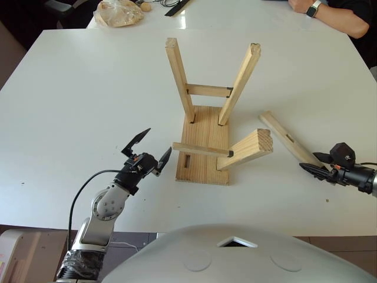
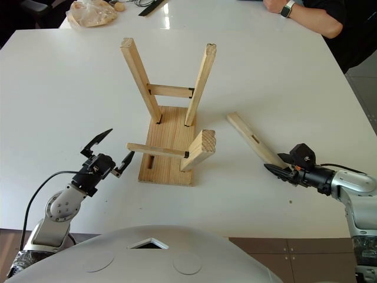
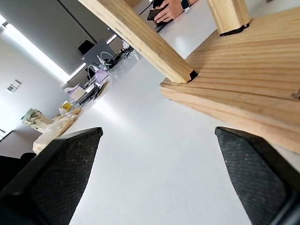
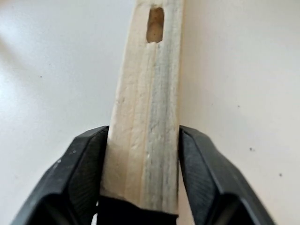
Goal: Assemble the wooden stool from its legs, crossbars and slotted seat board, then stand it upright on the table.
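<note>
The slotted seat board lies flat mid-table. Two legs stand up from its far end, joined by a crossbar. A third leg leans at the board's near right corner, and a second crossbar sticks out leftward from it. A loose leg lies on the table to the right; my right gripper is shut on its near end, with a slot showing farther along. My left gripper stands open just left of the board's near end, holding nothing.
A clear bag with something tan inside lies at the table's far left. A person's forearm with a watch rests at the far right edge. Bare white table stretches to the left of the board.
</note>
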{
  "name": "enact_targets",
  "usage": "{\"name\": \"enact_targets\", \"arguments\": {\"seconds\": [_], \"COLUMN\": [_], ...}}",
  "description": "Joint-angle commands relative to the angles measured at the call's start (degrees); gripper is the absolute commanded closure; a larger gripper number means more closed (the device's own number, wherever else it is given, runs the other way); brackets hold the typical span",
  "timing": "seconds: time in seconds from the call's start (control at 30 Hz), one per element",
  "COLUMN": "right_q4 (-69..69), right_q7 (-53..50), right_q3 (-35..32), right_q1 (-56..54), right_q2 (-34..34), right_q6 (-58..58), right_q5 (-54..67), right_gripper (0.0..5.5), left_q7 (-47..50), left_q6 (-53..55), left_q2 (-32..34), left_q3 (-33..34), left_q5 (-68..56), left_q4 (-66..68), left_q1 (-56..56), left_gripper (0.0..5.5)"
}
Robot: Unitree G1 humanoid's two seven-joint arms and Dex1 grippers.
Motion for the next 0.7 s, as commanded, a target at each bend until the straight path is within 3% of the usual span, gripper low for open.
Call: {"name": "enact_targets", "arguments": {"seconds": [0.03, 0.17, 0.23, 0.33, 0.43, 0.57, 0.7], "right_q4": [-0.1, -2.8, -5.6, -8.7, -13.9, -21.6, -26.1], "right_q7": [-0.3, -0.6, -1.7, -4.0, -5.7, -6.0, -5.5], "right_q3": [-0.2, -2.9, -8.1, -16.5, -20.4, -19.1, -12.2], "right_q1": [-2.5, -5.8, -9.9, -17.3, -21.9, -27.7, -34.2], "right_q2": [0.4, 1.3, 2.8, 2.6, 1.2, -0.2, -0.6], "right_q6": [0.2, 2.9, 9.9, 20.1, 25.7, 29.1, 31.8], "right_q5": [0.5, 4.7, 14.4, 30.4, 42.6, 55.1, 60.3], "right_gripper": [3.47, 3.47, 3.47, 3.47, 3.47, 3.47, 3.47], "left_q7": [1.2, 1.9, 0.7, -3.0, -8.6, -11.6, -5.4], "left_q6": [1.9, 6.4, 11.5, 26.8, 42.5, 52.5, 57.5], "left_q2": [-0.9, -0.3, 0.2, 1.3, 6.2, 10.7, 10.9], "left_q3": [2.6, 6.8, 8.9, 11.7, 9.9, 6.1, 7.2], "left_q5": [-3.5, -6.4, -10.4, -28.0, -47.9, -66.5, -94.5], "left_q4": [0.7, -1.5, -4.6, -14.1, -25.2, -36.5, -35.6], "left_q1": [-2.4, -7.8, -11.4, -18.1, -21.6, -24.3, -32.3], "left_gripper": [1.05, 1.05, 1.05, 1.05, 1.05, 1.05, 1.23]}}
